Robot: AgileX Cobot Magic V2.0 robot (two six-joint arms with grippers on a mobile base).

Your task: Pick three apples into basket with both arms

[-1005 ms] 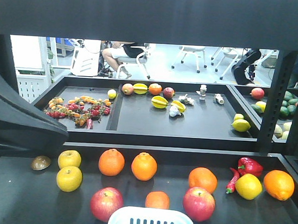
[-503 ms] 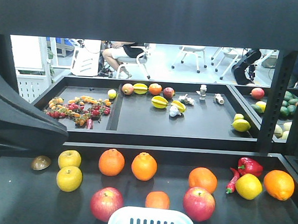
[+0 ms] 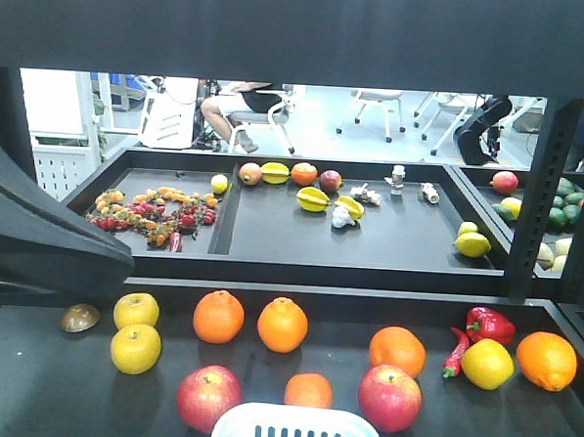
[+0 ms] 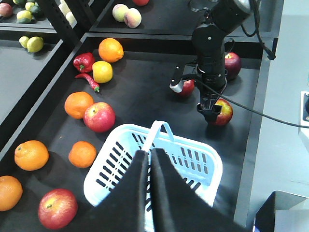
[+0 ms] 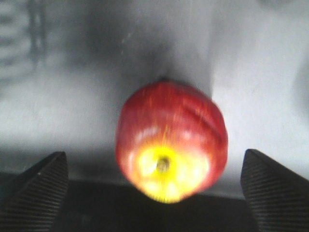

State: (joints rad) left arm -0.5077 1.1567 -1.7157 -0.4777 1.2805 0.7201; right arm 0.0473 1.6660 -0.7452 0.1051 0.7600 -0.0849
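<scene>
The pale blue basket (image 4: 114, 160) stands near the front edge, its rim low in the front view (image 3: 297, 415). My left gripper (image 4: 149, 153) is shut and hovers above it, the hoop handle (image 4: 163, 126) showing just past the tips. My right gripper (image 5: 157, 193) is open, its fingers standing either side of a red apple (image 5: 171, 140) with a yellow centre. From the left wrist view that right gripper (image 4: 210, 112) sits down over this apple (image 4: 225, 112). Two more red apples (image 3: 208, 397) (image 3: 390, 398) flank the basket. The left arm (image 3: 36, 234) fills the left edge.
Oranges (image 3: 282, 325), two yellow apples (image 3: 135, 348), a lemon (image 3: 487, 364) and red peppers (image 3: 489, 324) lie on the same black shelf. Two more red apples (image 4: 184, 88) (image 4: 233, 63) lie by the right arm. Black shelf posts (image 3: 538, 192) stand at the right.
</scene>
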